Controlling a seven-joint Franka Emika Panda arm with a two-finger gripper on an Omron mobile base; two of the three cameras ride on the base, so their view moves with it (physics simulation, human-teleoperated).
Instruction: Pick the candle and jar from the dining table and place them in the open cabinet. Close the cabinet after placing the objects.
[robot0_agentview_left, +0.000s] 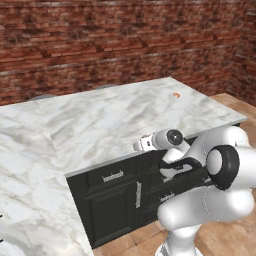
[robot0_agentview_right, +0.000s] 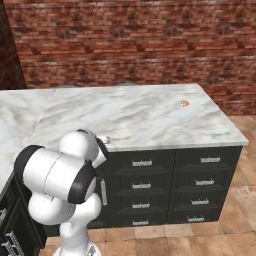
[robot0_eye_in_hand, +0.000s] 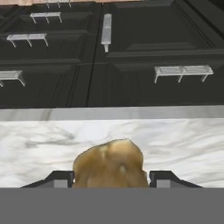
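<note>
Gripper (robot0_eye_in_hand: 111, 177) hangs over the near long edge of the dining table (robot0_agentview_left: 115, 120), its two dark finger tips (robot0_eye_in_hand: 61, 178) set about half apart and pressed against either side of the jar (robot0_eye_in_hand: 109, 159). From the hand view the jar reads as a lumpy tan-brown mass filling the gap between the tips. Below the jar lies the white-and-grey veined marble of the table, then the pale strip of the table's front edge. Past that edge are the black drawer fronts (robot0_eye_in_hand: 144, 87) under the table, with silver handles (robot0_eye_in_hand: 183, 70). In the left base view the white hand pokes out at that same front edge, roughly midway along the table's length, and the bent arm stands in front of the drawers. The candle (robot0_agentview_left: 176, 95) rests on the table top near its far right corner, well apart from the gripper. It is a tiny orange-tan speck, too small for its shape to be read. A red brick wall (robot0_agentview_right: 130, 40) runs behind the table, and tan floor tiles (robot0_agentview_right: 200, 240) lie before its drawers.
</note>
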